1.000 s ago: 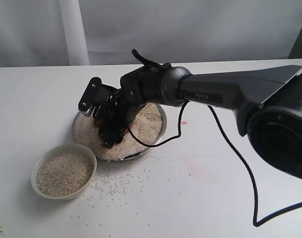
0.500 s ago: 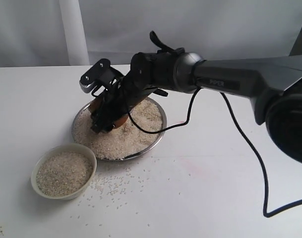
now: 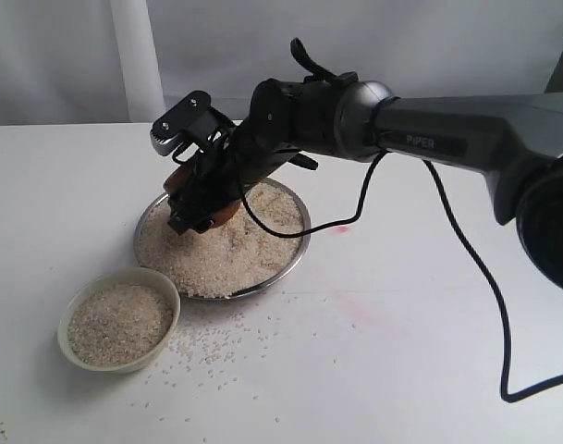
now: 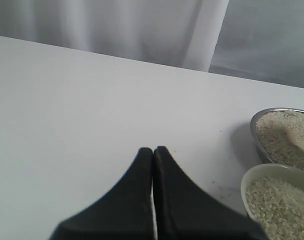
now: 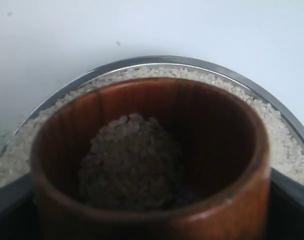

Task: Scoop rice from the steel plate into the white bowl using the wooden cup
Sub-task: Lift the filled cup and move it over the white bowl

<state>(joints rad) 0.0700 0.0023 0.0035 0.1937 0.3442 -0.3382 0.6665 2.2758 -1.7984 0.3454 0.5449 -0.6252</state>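
My right gripper [image 3: 202, 199], jaws clamped on the wooden cup [image 5: 152, 95] holding rice [image 5: 132, 165], hangs over the steel plate [image 3: 298, 252]; the white bowl [image 3: 89, 357] lies just beside that plate, toward the exterior view's lower left.

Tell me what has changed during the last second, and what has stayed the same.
The right gripper has lifted upward out of the rice on the steel plate, carrying the wooden cup, which has rice inside. Nothing was taken or released: the cup stays gripped. The plate, the white bowl and the spilled grains have not moved.
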